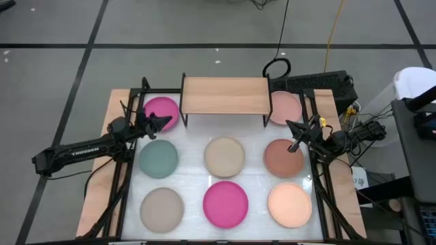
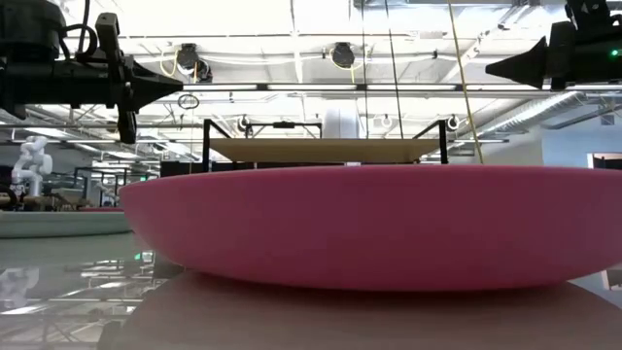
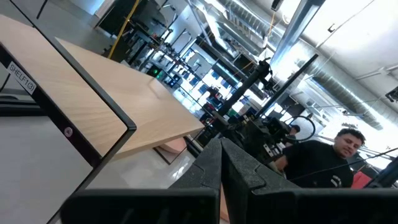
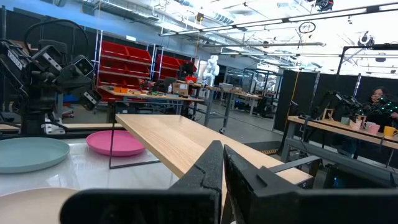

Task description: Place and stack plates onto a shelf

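Several round plates lie flat on the white table top: magenta (image 1: 161,110) and pale pink (image 1: 284,107) beside the shelf, then teal (image 1: 159,156), beige (image 1: 225,156) and brown (image 1: 283,156), with taupe (image 1: 162,207), magenta (image 1: 225,203) and peach (image 1: 290,204) nearest. The shelf (image 1: 225,94), a light wooden top on thin black legs, stands at the far middle with nothing on it. My left gripper (image 1: 167,120) hovers shut above the far magenta plate's edge. My right gripper (image 1: 289,124) hovers shut between the pale pink and brown plates. Both point level toward the table's middle.
The black table frame (image 1: 126,177) runs along both sides under the arms. A black cable loop (image 1: 276,68) lies behind the shelf. In the left wrist view a person (image 3: 336,158) sits beyond the table. White surface shows between the plates.
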Available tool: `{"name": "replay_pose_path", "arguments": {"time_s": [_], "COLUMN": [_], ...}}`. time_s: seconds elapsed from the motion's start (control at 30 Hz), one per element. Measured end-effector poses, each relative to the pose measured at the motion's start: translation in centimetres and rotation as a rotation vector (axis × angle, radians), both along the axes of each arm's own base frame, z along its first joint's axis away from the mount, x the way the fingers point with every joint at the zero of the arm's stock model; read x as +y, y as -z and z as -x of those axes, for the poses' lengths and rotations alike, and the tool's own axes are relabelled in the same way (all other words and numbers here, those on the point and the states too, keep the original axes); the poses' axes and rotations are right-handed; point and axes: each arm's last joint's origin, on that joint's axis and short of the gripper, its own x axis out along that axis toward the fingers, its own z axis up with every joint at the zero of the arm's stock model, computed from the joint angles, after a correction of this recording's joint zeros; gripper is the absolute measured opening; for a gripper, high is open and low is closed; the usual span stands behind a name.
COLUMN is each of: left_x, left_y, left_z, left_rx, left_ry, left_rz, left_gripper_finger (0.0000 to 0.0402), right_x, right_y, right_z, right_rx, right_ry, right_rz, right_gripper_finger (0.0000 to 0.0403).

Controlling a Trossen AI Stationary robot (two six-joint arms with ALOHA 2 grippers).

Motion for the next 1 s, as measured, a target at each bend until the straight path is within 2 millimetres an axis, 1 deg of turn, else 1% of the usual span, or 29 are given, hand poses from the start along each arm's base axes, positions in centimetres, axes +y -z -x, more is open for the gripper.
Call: {"name": "replay_pose_path", "arguments": {"time_s": [0.8,1.0], "left_x": [0.0,0.0], "left_y": [0.0,0.01], "left_z": [0.0,0.0], "left_rx": [0.0,0.0], "left_ry": [0.0,0.0], "left_rz": [0.0,0.0], "left_gripper_finger": [0.0004,0.0004], "right_x": [0.0,-0.02], "right_y": [0.0,-0.14], "right_z": [0.0,0.05], "right_rx": [0.0,0.053], "right_ry": [0.0,0.022], "right_rz": [0.0,0.088], "right_gripper_finger": [0.0,0.0]}}
